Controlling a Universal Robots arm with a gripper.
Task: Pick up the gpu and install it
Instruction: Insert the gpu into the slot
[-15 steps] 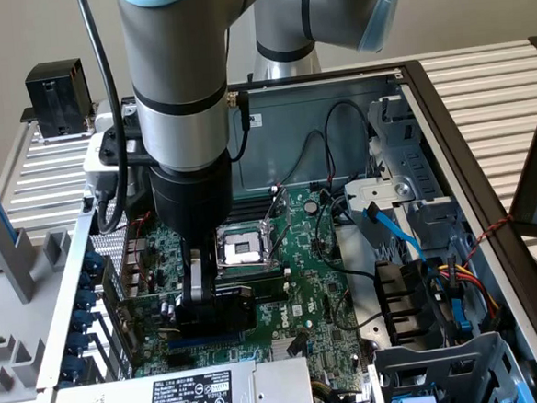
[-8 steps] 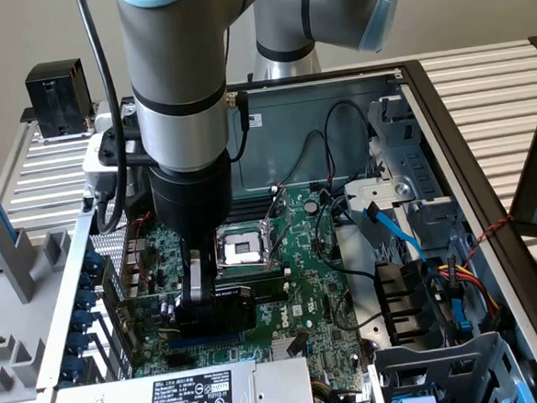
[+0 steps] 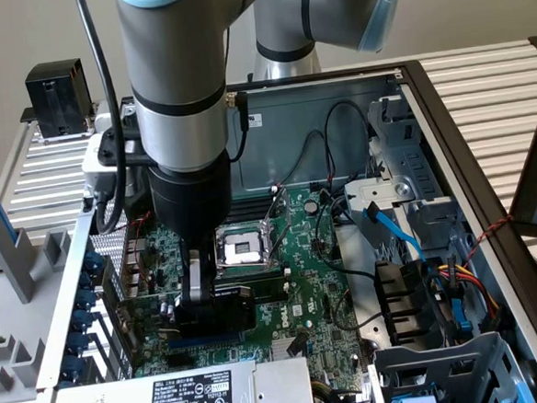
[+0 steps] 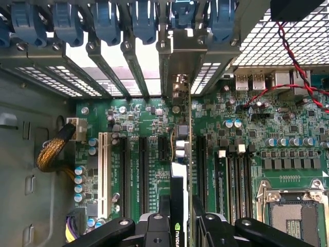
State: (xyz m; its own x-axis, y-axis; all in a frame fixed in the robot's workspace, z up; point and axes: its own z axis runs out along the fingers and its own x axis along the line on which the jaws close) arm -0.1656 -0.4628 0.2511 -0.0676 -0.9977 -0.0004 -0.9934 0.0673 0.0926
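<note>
The gpu [image 4: 181, 149] stands on edge over the motherboard's [image 4: 288, 128] expansion slots [image 4: 126, 170], seen edge-on in the wrist view. Its silvery end bracket [image 4: 177, 56] sits against the rear slot openings of the case. My gripper [image 4: 182, 229] is shut on the card, with a black finger [image 4: 157, 229] on each side of it. In the exterior view my gripper [image 3: 202, 303] reaches straight down into the open computer case, holding the dark card [image 3: 237, 307] low over the board, just in front of the CPU socket [image 3: 244, 249]. I cannot tell whether the card's edge is seated in a slot.
Blue slot latches [image 4: 103, 20] line the case's rear wall. A white slot [image 4: 104, 170] and a braided cable [image 4: 51, 154] lie beside the card's row. Red-black wires [image 4: 288, 87] cross the board. Blue data cables [image 3: 390, 225], a drive cage [image 3: 446, 364] and the power supply [image 3: 190, 396] crowd the case.
</note>
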